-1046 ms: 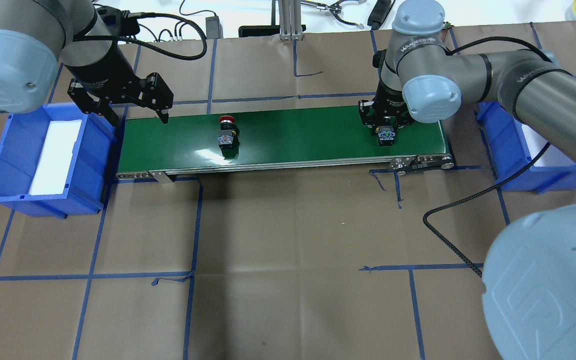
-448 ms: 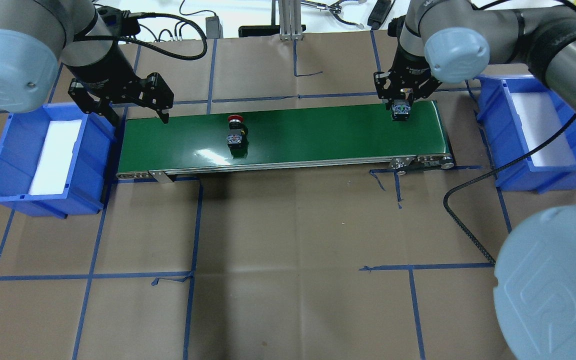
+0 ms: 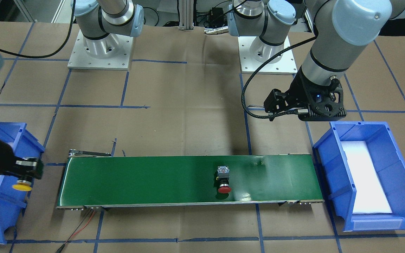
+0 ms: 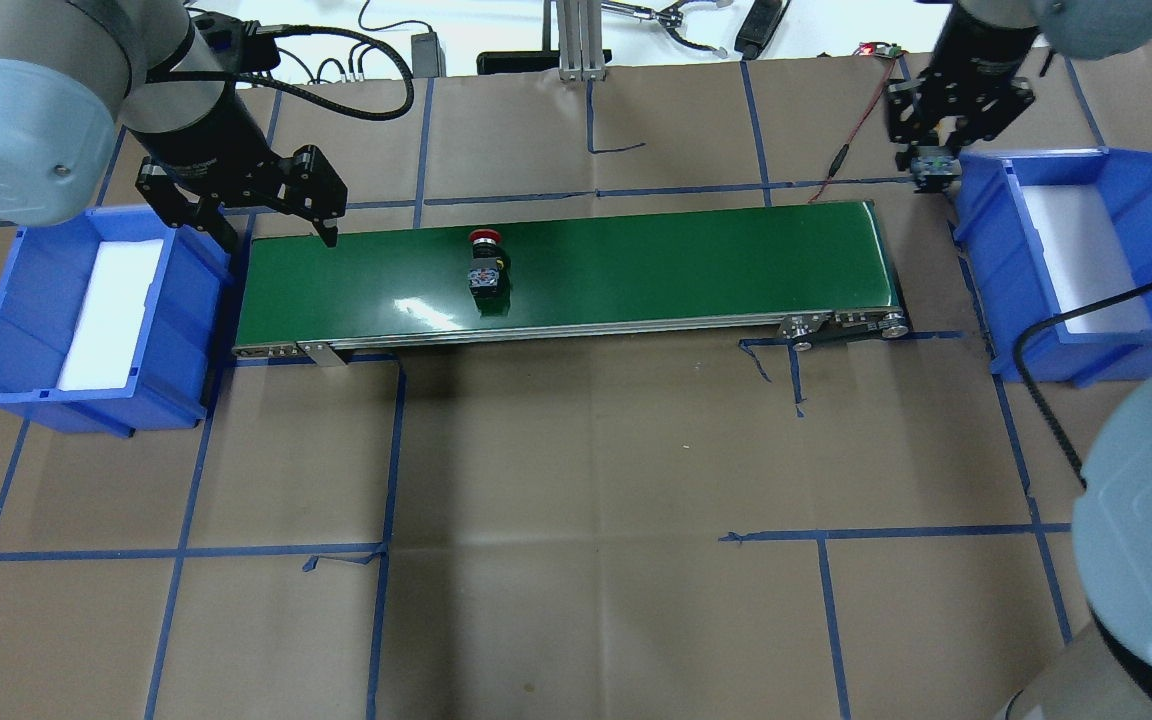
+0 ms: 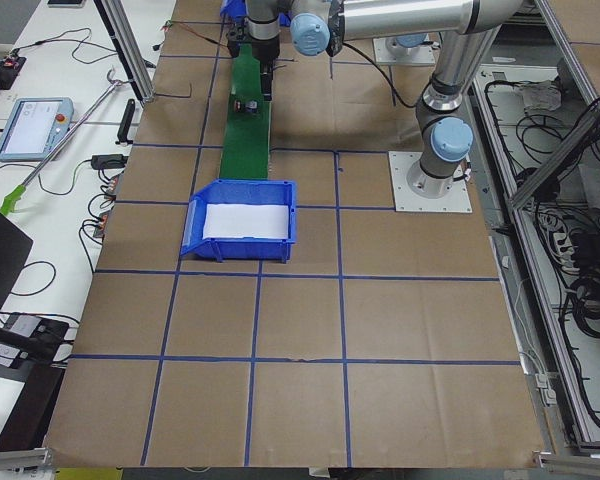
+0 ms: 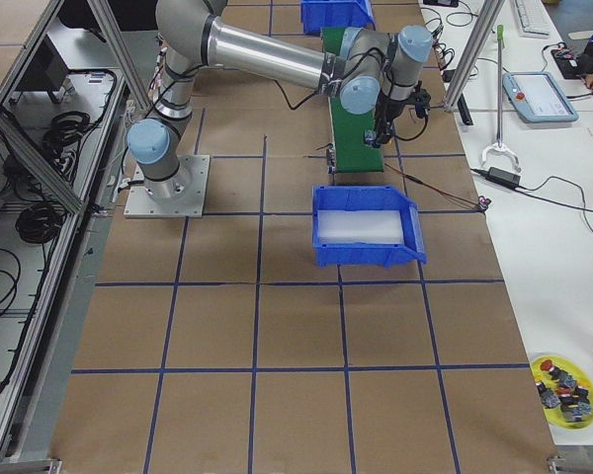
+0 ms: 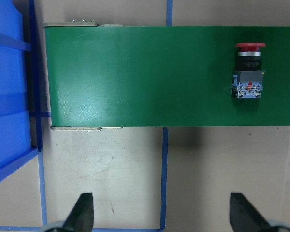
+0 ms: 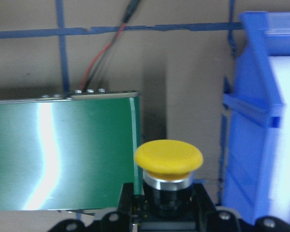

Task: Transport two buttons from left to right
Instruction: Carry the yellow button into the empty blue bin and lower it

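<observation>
So the right arm has swung off the belt [image 4: 636,270] and out toward the right bin [image 4: 996,290], taking the yellow button with it, and the red button has crept a bit further right along the belt. The left arm hasn't budged. The belt runs across the table between the two blue bins, with the left bin [image 4: 26,300] at its other end. The left gripper [image 4: 276,230] hangs over the belt's left end, fingers spread wide with nothing in them. The right gripper [image 4: 936,160] is clamped on the yellow button [image 8: 168,157], held in the air just past the belt's right end, right by the bin's far corner. The red button [image 4: 486,265] lies on its side on the belt, left of the middle, cap pointing away from the robot.
</observation>
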You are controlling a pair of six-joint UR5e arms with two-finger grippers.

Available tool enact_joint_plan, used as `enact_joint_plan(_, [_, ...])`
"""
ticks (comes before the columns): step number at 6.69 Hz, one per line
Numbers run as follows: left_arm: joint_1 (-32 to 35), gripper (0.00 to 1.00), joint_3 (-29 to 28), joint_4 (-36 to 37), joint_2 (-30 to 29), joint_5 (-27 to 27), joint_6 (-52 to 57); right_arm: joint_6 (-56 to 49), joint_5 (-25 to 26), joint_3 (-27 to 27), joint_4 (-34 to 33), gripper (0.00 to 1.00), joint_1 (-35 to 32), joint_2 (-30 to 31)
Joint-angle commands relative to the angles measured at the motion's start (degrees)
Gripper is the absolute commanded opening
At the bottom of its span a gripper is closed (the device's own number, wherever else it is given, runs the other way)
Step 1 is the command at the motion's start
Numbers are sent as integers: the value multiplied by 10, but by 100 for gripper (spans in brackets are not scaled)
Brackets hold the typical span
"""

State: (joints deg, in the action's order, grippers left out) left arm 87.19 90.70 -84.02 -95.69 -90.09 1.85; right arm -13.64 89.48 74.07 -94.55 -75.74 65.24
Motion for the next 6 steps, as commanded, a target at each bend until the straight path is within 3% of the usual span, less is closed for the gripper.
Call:
enact_joint_plan(1, [0,100,0,0,0,0,0,-123,-3,1,9,4,104,25])
enact_joint_plan(2, [0,100,0,0,0,0,0,-140,-5,15,7,3,131,31])
enact_joint_plan(3, [0,100,0,0,0,0,0,-175,-3,44,-44,3,145,33])
enact_joint_plan(6, [0,100,0,0,0,0,0,-222,-6,201,-225,2,183,53])
